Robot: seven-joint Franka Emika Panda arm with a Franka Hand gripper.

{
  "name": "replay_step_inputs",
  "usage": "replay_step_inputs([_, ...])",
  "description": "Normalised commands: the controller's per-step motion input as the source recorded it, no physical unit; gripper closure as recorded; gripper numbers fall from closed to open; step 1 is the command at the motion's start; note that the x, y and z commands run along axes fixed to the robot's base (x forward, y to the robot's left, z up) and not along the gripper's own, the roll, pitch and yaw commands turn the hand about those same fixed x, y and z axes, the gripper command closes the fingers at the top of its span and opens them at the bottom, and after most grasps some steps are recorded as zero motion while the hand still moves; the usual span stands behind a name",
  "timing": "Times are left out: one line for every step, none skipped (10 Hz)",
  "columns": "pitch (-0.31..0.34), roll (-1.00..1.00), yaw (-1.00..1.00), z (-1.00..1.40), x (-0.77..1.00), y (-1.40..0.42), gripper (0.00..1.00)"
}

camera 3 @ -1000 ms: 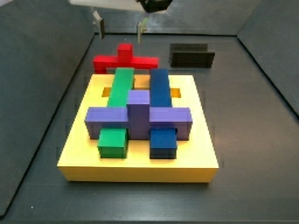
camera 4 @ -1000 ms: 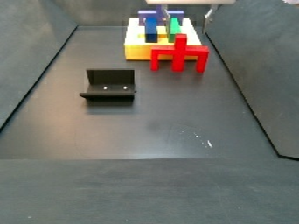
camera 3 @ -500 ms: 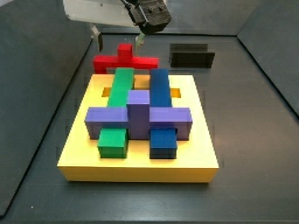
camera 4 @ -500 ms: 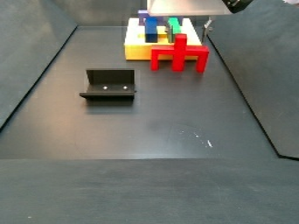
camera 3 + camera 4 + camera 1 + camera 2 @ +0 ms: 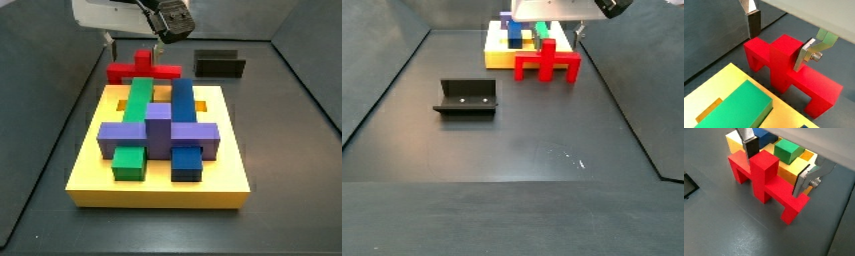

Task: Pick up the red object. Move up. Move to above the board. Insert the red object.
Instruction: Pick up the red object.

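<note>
Just beside the board point(image 5: 94, 180), the pincer point(image 5: 777, 163) straddles the red object point(image 5: 764, 180) — fingers apart — fixture point(image 5: 466, 98) well clear.

red object point(image 5: 784, 62): you see it on the floor, stem up, beside the board's end, gripper point(image 5: 781, 37) fingers open either side | board point(image 5: 94, 170): yellow slab, flat, bearing blocks

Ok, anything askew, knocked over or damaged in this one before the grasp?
Nothing stands out. The red object stands on the floor beside the board, undamaged. The green, blue and purple blocks sit squarely on the board. The gripper is open, its fingers either side of the red object's stem.
</note>
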Motion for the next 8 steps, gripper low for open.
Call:
replay_step_inputs([-0.026, -0.01, 0.10, -0.13, 0.00, 0.08, 0.00])
replay_step_inputs([-0.020, 0.00, 0.06, -0.09, 0.00, 0.00, 0.00])
replay_step_inputs([0.000, 0.00, 0.05, -0.03, 0.00, 0.00, 0.00])
replay_step_inputs([0.000, 0.00, 0.00, 0.00, 0.00, -0.02, 0.00])
replay_step_inputs([0.000, 0.00, 0.00, 0.00, 0.00, -0.03, 0.00])
replay_step_inputs([0.000, 0.00, 0.00, 0.00, 0.00, 0.00, 0.00])
replay_step_inputs([0.000, 0.00, 0.00, 0.00, 0.00, 0.00, 1.00])
replay_step_inputs([0.000, 0.00, 0.00, 0.00, 0.00, 0.00, 1.00])
